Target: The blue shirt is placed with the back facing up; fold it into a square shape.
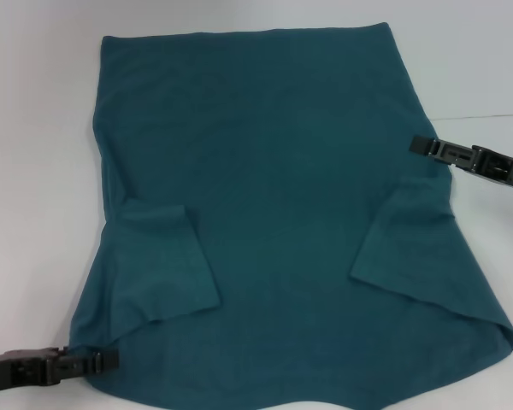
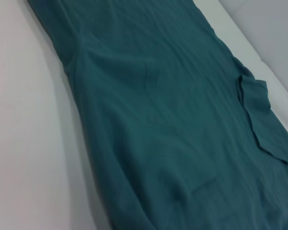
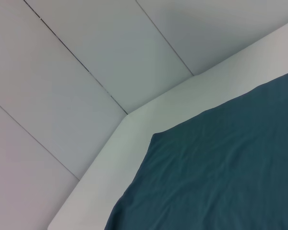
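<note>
The blue shirt (image 1: 274, 171) lies flat on the white table (image 1: 34, 128), plain side up, its hem at the far end. Both short sleeves are folded inward onto the body: the left sleeve (image 1: 167, 265) and the right sleeve (image 1: 406, 239). My left gripper (image 1: 111, 360) is low at the shirt's near left corner, its tip at the cloth's edge. My right gripper (image 1: 415, 145) reaches in from the right and hovers above the shirt's right edge just beyond the folded sleeve. The left wrist view looks along the shirt (image 2: 173, 120). The right wrist view shows the shirt's (image 3: 230, 167) far corner.
White table surface surrounds the shirt on the left, far and right sides. A thin dark seam (image 1: 487, 115) runs across the table at the right. The table's far edge (image 3: 134, 139) shows in the right wrist view, with pale panels beyond it.
</note>
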